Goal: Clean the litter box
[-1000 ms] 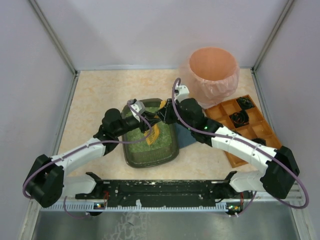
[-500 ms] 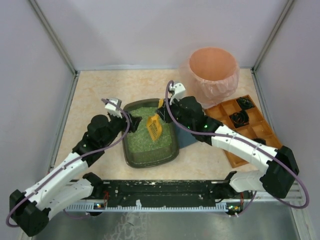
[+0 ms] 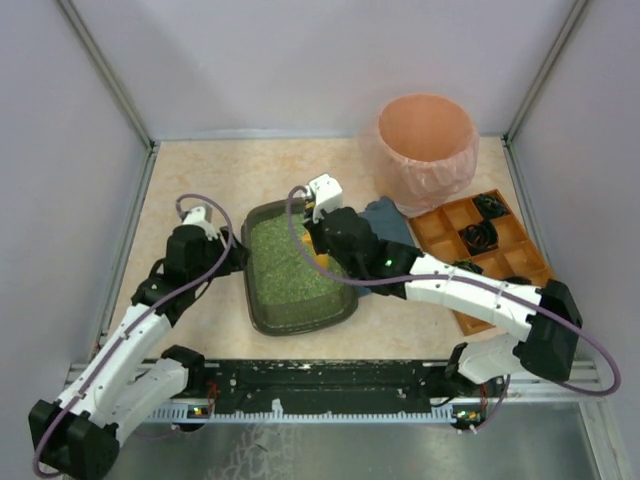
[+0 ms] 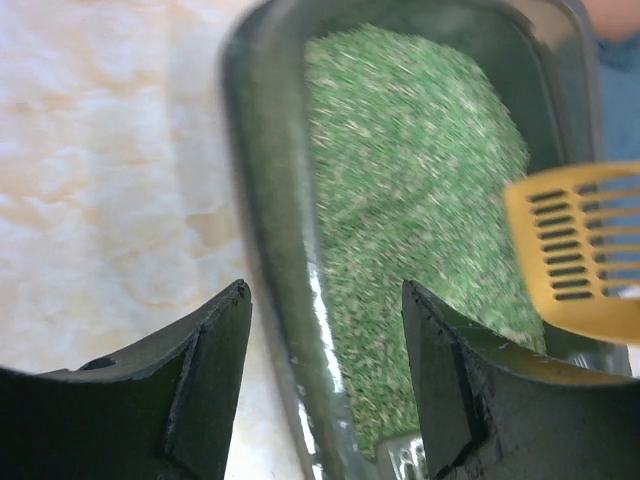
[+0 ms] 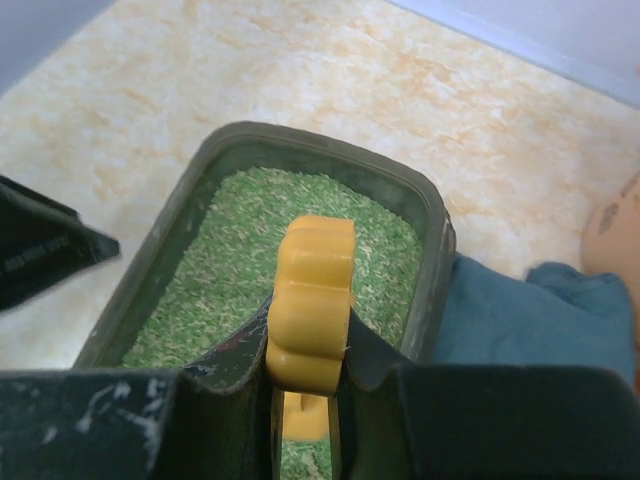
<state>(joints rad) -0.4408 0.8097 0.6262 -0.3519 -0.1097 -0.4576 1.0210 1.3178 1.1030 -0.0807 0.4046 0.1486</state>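
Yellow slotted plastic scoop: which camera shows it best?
Left wrist: the yellow slotted plastic scoop shows its blade plainly by the green litter, though cropped at right. Right wrist shows only its handle end-on, clamped in the right gripper. Top external hides nearly all of it under the right arm.

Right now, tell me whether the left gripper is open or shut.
Open. The left gripper shows its jaws apart, with the litter box rim between them.

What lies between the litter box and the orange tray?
A blue cloth lies between the litter box and orange tray. The top view shows it, partly under the right arm; the right wrist view shows it beside the box.
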